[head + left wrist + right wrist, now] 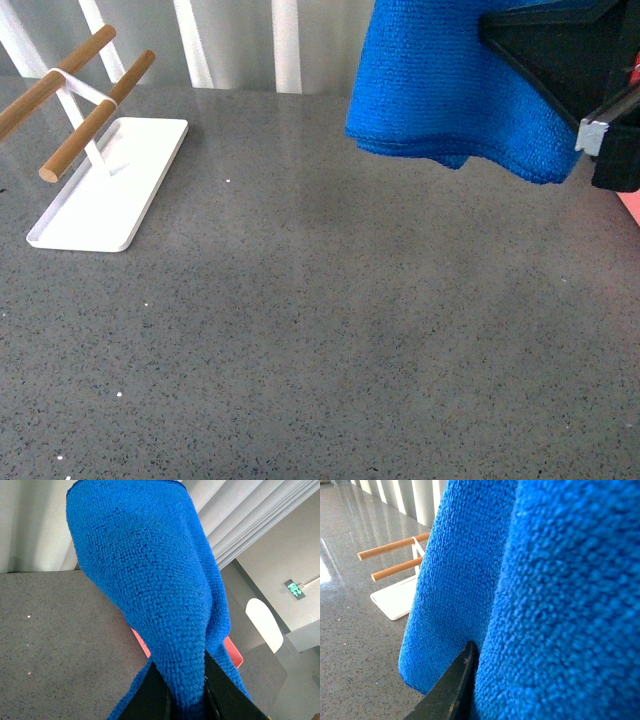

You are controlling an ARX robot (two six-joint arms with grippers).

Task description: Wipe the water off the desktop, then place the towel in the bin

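The blue towel (pixel 450 90) hangs bunched in the air above the far right of the grey speckled desktop (pixel 320 330), and a black arm part (pixel 565 55) covers its right side. My left gripper (pixel 185 702) is shut on a hanging fold of the towel (pixel 150 580), with a black finger (pixel 150 695) on either side. The right gripper (pixel 480 667) is still closing on the towel (pixel 545 605); one dark finger (pixel 451 689) shows against the cloth. Under the towel lies the pink bin (pixel 236 655), seen as a sliver (pixel 631 205) at the right edge. No water shows.
A flat white tray (pixel 100 200) carrying two wooden rods (pixel 95 118) stands at the back left of the desktop; the same tray (pixel 395 602) shows in the right wrist view. White curtains (pixel 240 40) hang behind the far edge.
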